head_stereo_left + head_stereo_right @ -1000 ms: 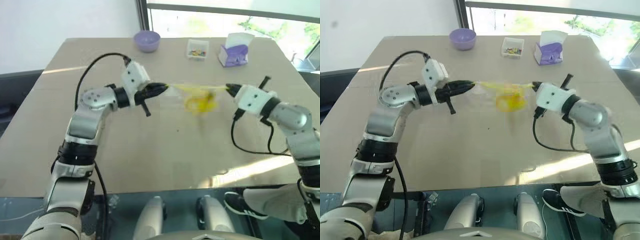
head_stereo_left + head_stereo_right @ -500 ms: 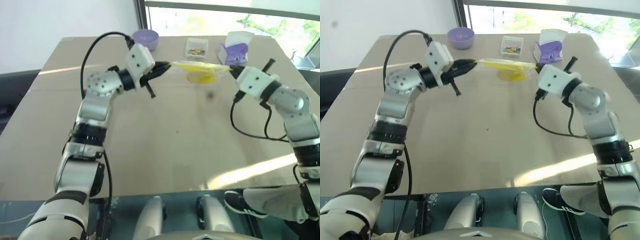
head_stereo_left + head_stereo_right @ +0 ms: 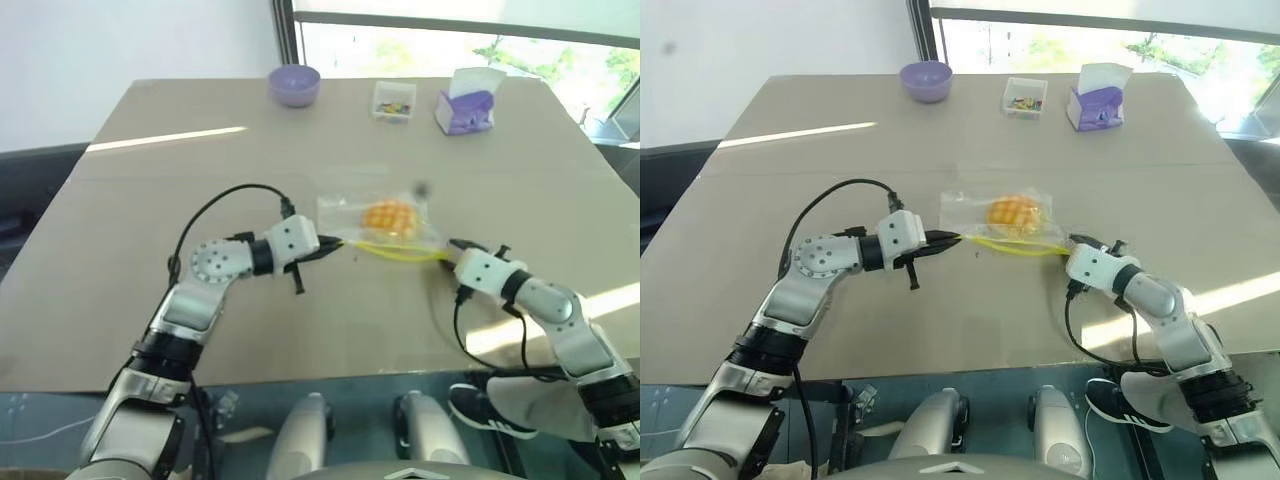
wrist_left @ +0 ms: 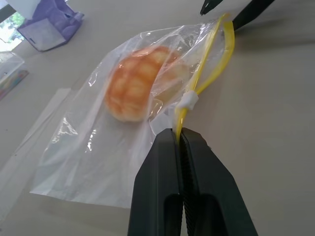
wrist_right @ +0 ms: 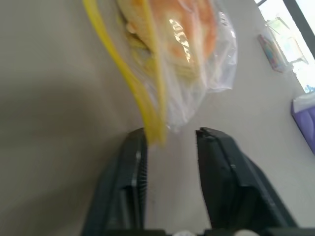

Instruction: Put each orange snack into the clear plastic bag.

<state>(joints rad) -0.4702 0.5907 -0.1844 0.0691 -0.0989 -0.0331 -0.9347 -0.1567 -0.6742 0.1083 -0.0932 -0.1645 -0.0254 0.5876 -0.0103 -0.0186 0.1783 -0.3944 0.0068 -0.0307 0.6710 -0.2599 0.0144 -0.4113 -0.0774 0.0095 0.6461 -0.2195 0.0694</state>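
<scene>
**Now: bag laid down, snack inside**

The left gripper (image 4: 179, 140) is clamped on the yellow zip strip; the right gripper (image 5: 170, 140) is parted (strip against one finger). Beyond both, the clear plastic bag (image 3: 345, 212) lies flat on the table (image 3: 150, 150), the orange snack (image 3: 388, 215) enclosed, zip edge spanning the grippers.

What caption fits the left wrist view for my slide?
Left gripper shut on the bag's yellow zip strip, orange snack inside, bag resting on the table.

The clear plastic bag (image 4: 93, 147) is glossy, crinkled film; the table (image 3: 330, 320) looks matt and smooth.
</scene>
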